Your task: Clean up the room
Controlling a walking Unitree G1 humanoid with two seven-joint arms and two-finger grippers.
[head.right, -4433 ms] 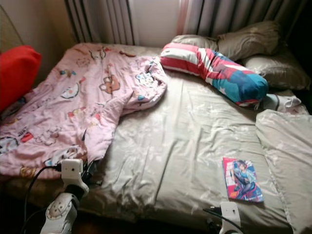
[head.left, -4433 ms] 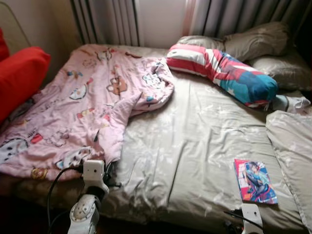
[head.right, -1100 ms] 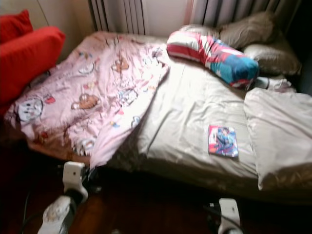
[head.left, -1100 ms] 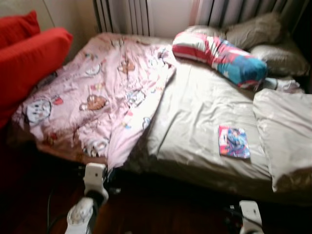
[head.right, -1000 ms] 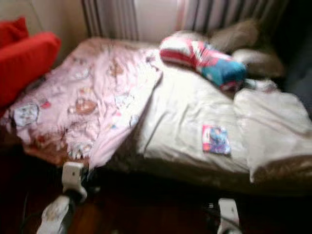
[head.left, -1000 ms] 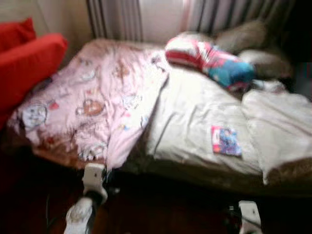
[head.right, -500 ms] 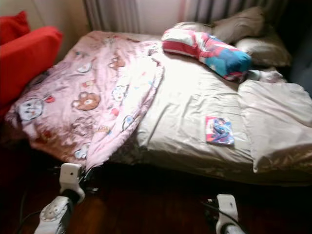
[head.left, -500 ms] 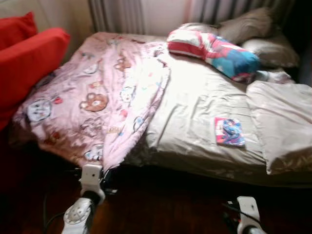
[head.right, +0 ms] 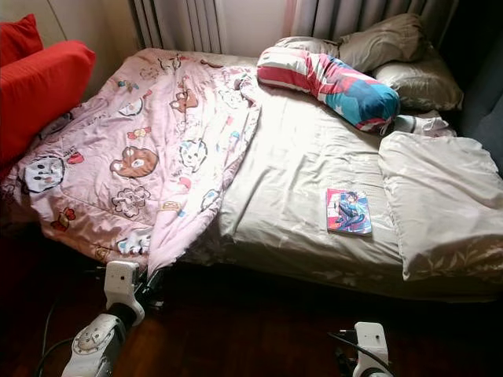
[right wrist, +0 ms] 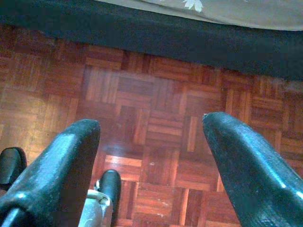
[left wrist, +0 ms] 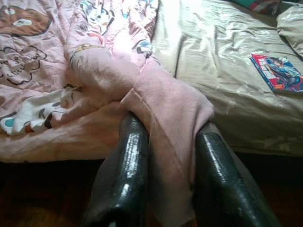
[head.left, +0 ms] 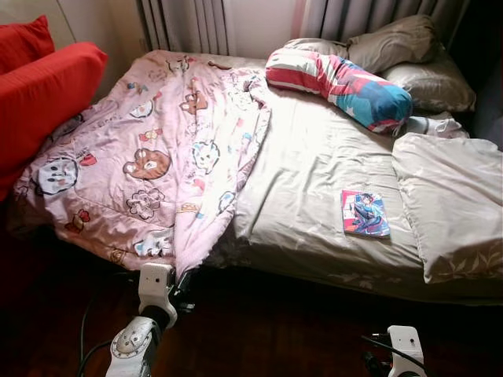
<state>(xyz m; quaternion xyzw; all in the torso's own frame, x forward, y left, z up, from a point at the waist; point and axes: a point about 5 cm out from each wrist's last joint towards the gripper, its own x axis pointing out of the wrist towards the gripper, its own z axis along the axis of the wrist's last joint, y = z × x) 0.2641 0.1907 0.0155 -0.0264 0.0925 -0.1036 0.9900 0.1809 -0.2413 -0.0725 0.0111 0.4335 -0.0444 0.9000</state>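
**Left gripper clamped on the pink blanket at the bed's near edge**

The left gripper (left wrist: 165, 137) pinches a fold of the pink blanket (head.left: 149, 149) between its two black fingers (left wrist: 127, 161) — the cloth bunches up between them and drapes over the fingertips. In the head view the left arm sits at about 7 o'clock, right at the hanging corner of the blanket where it spills over the mattress edge.

The blanket, printed with cartoon bears and animals, covers the left half of the bed (head.left: 314, 181), from 9 o'clock up to about 11 o'clock; its right border lies rumpled along the middle of the beige sheet. A red cushion (head.left: 39, 94) stands beside the bed at 10 o'clock.

On the bare sheet a colourful book (head.left: 365, 213) lies flat at about 3 o'clock, just beside a beige pillow (head.left: 448, 208) at the right edge. A long red, white and blue bolster (head.left: 338, 82) lies across the head of the bed at 1 o'clock, with two more beige pillows (head.left: 409, 55) behind it against the grey curtains (head.left: 189, 23).

The right gripper (right wrist: 151, 137) hangs low at 5 o'clock — fingers spread wide apart, holding nothing, above the wooden parquet floor (right wrist: 156, 94).
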